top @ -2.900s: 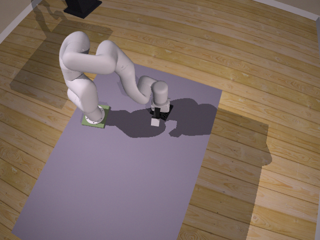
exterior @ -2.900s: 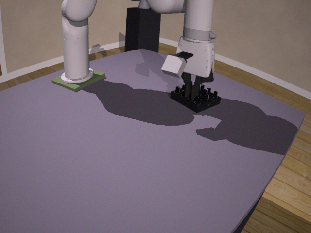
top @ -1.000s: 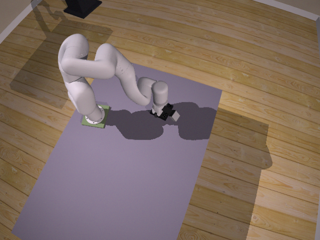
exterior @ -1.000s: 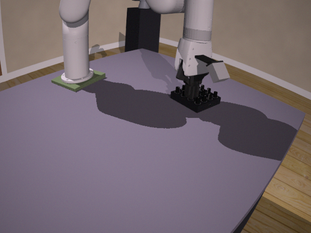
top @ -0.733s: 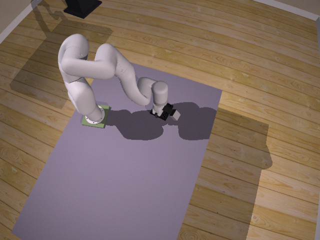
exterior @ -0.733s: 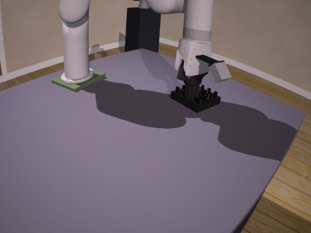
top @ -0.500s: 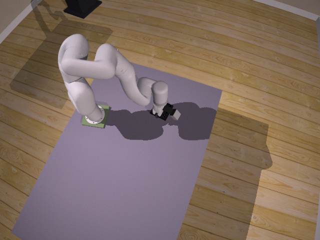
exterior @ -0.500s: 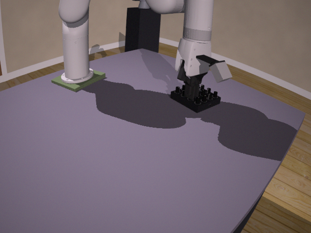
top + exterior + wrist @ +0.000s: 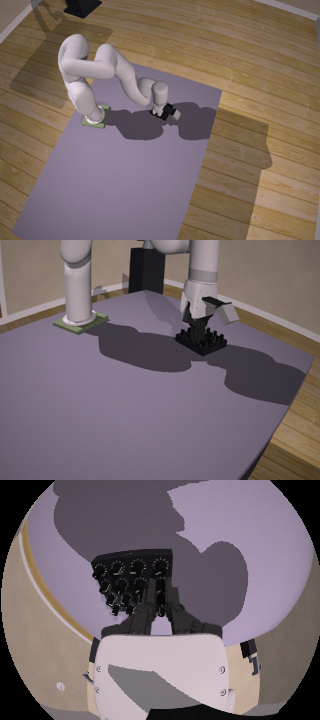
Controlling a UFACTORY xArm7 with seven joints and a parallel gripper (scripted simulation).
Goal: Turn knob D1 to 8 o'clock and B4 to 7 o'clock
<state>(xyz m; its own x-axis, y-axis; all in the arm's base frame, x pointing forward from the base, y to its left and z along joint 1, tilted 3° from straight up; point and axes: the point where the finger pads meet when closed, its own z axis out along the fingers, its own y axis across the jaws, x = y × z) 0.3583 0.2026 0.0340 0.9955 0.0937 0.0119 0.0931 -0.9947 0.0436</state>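
Gripping a knob | gripper (image 9: 195, 335) stands vertical over the knob box (image 9: 201, 341), jaws narrowed on one knob directly beneath; which knob cannot be told | box sits near table's (image 9: 129, 407) far edge.

I saw the knob box (image 9: 202, 343) standing on the table (image 9: 129, 407) toward its far right corner, near the right edge and well apart from the arm's base plate (image 9: 80, 322), which sat by the far left edge. The gripper (image 9: 197, 334) hung directly above the box, its fingers down among the knobs, closed on one that I could not identify.
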